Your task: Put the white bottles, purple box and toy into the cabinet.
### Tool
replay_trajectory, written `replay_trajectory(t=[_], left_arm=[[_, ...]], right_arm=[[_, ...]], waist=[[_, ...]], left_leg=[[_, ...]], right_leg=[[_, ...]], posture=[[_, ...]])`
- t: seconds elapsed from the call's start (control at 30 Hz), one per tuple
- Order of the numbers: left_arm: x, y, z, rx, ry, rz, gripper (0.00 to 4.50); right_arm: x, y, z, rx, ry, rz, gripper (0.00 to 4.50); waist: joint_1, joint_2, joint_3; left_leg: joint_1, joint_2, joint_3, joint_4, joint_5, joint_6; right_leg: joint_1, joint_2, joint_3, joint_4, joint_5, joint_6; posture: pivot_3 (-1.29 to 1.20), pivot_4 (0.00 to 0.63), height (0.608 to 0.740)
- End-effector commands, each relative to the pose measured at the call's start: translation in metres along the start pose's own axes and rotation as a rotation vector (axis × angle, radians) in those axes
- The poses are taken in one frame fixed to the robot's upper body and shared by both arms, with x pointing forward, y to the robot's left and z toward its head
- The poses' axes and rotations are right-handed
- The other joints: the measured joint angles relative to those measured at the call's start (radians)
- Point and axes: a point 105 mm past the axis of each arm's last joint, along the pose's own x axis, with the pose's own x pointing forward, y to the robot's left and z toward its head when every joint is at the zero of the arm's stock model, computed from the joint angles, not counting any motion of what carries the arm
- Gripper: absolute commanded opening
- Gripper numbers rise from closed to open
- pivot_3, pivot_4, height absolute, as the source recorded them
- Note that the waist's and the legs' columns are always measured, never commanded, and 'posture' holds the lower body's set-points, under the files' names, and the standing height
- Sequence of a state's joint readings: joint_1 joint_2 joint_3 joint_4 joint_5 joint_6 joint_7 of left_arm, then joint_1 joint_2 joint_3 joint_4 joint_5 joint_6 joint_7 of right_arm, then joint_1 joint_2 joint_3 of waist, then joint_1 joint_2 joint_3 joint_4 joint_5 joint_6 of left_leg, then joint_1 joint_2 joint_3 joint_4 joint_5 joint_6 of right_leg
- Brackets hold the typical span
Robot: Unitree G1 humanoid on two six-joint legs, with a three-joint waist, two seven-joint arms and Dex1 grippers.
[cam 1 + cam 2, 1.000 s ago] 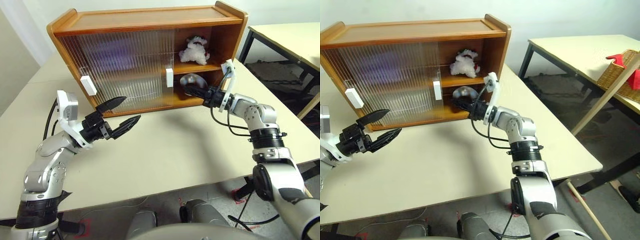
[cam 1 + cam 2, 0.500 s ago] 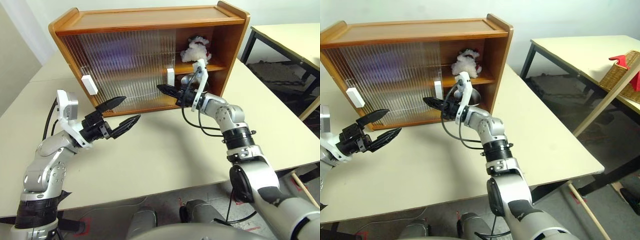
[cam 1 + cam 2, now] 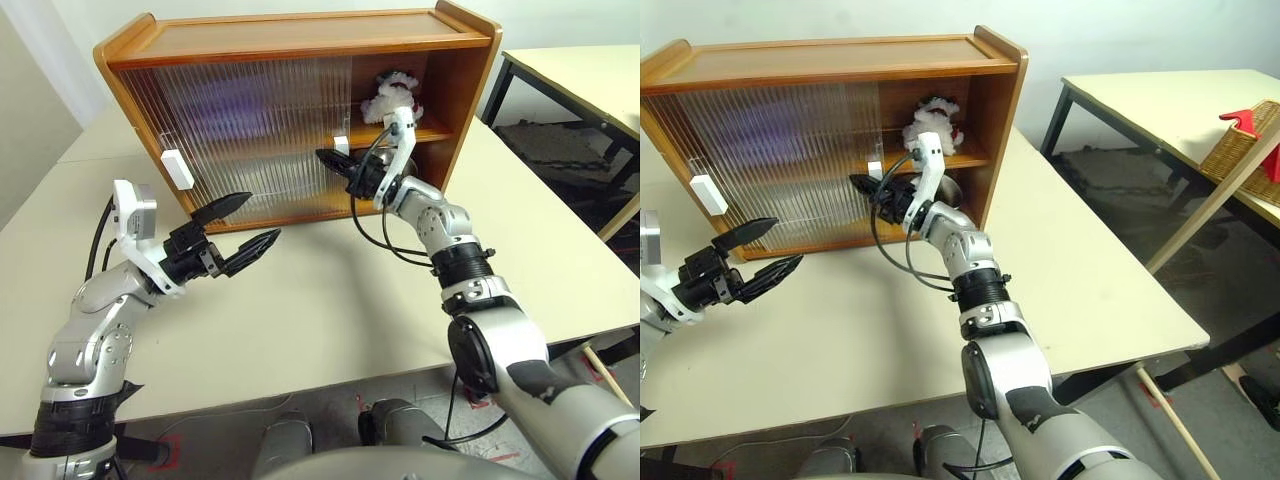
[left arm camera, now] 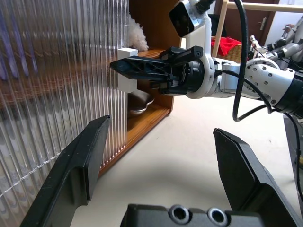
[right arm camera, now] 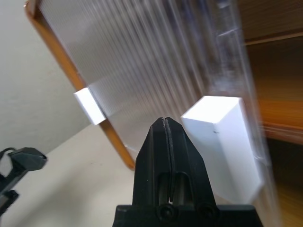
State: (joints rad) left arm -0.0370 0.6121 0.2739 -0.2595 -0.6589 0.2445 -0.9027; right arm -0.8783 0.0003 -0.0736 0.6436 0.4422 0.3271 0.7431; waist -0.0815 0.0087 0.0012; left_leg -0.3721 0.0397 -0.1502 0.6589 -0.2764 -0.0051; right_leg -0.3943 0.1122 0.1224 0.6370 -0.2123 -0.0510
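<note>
1. Hovering over the cream table (image 3: 330, 300) at the left, the left gripper (image 3: 243, 226) has its two black fingers spread wide apart and holds nothing.
2. Behind it stands the cabinet (image 3: 300, 45), its ribbed sliding doors (image 3: 250, 130) covering the left and middle; one white handle (image 3: 176, 168) sits near the left end.
3. The right gripper (image 3: 328, 159), fingers pressed together and empty, points its tip at the door just beside the second white handle (image 5: 222, 144).
4. In the open right section, the toy (image 3: 392, 98) sits on the upper shelf, with a shiny metal dish (image 4: 139, 101) on the lower shelf.
</note>
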Motion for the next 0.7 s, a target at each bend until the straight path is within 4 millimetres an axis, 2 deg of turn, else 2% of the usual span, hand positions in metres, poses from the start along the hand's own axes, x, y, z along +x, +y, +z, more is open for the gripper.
replay_trajectory(t=[0.03, 0.43, 0.7], left_arm=[[0.002, -0.003, 0.0, 0.006, 0.009, -0.008, 4.5], [0.005, -0.005, 0.005, 0.006, 0.005, -0.011, 4.5], [0.003, -0.005, 0.004, 0.004, 0.008, -0.008, 4.5]], right_arm=[[-0.003, -0.006, 0.005, -0.012, -0.011, -0.026, 0.05], [-0.018, -0.03, 0.019, -0.061, -0.021, -0.118, 0.05], [-0.033, -0.044, 0.021, -0.087, -0.005, -0.173, 0.05]], waist=[[0.0, 0.0, 0.0], [0.005, 0.0, 0.0], [0.015, 0.0, 0.0]], left_leg=[[0.0, 0.0, 0.0, 0.0, 0.0, 0.0], [0.0, 0.0, 0.0, 0.003, 0.0, 0.0], [0.001, 0.0, -0.001, 0.004, 0.003, 0.003]], right_leg=[[0.0, 0.0, 0.0, 0.0, 0.0, 0.0], [0.002, 0.0, 0.0, 0.0, 0.001, 0.004], [0.002, 0.0, 0.0, 0.0, 0.004, 0.006]], posture=[[-0.08, 0.0, 0.74], [-0.09, 0.0, 0.74], [-0.08, 0.0, 0.74]])
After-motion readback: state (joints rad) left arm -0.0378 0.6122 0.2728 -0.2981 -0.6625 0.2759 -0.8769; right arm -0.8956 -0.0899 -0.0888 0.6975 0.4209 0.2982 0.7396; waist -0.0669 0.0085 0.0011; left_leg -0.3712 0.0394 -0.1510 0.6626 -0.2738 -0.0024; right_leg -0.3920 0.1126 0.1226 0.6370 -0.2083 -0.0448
